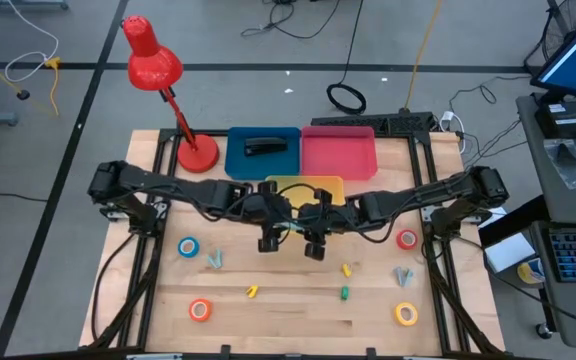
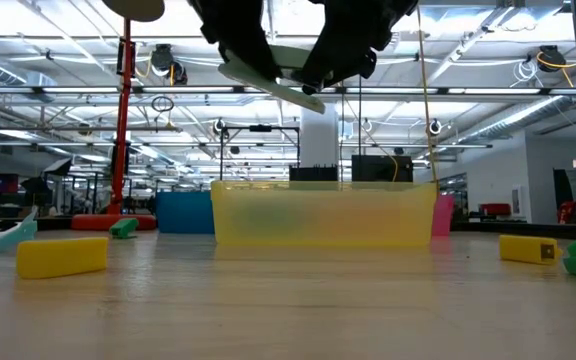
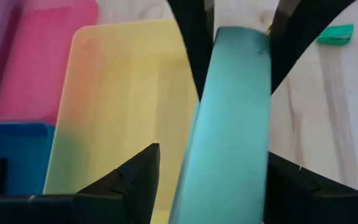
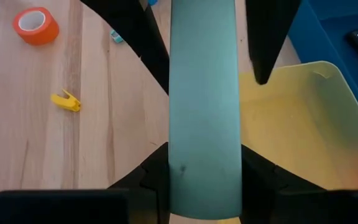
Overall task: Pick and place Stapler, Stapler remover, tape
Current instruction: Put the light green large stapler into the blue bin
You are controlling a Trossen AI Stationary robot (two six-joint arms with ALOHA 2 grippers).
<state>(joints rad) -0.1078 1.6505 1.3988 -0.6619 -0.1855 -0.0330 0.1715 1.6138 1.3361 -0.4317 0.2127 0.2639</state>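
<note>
A pale teal stapler (image 2: pixel 273 82) hangs tilted above the yellow bin (image 1: pixel 304 186) at the table's middle. My right gripper (image 4: pixel 204 171) is shut on it. My left gripper (image 3: pixel 213 171) comes from the opposite side and stands open with its fingers on either side of the stapler's other end. Blue tape (image 1: pixel 188 247), orange tape (image 1: pixel 200 310), red tape (image 1: pixel 407 239) and yellow tape (image 1: pixel 405 314) lie flat on the wood. Small claw-shaped stapler removers (image 1: pixel 252 291) lie between them. A black stapler (image 1: pixel 264 147) lies in the blue bin (image 1: pixel 236 160). My right gripper pinches the stapler's two long sides (image 4: pixel 176 165) between its two fingers, near one end. The fingers slant down from the table's right and lie across the body. The stapler is lifted clear above the yellow bin and tilted. My left gripper: a gap shows beside one finger (image 3: pixel 138 177); whether the other finger (image 3: pixel 288 183) touches the stapler, I cannot tell.
A pink bin (image 1: pixel 338 155) stands beside the blue one at the far edge. A red desk lamp (image 1: pixel 156 62) has its base (image 1: pixel 196 155) at the far left. More removers (image 1: pixel 344 293) (image 1: pixel 402 275) (image 1: pixel 214 260) lie on the near half.
</note>
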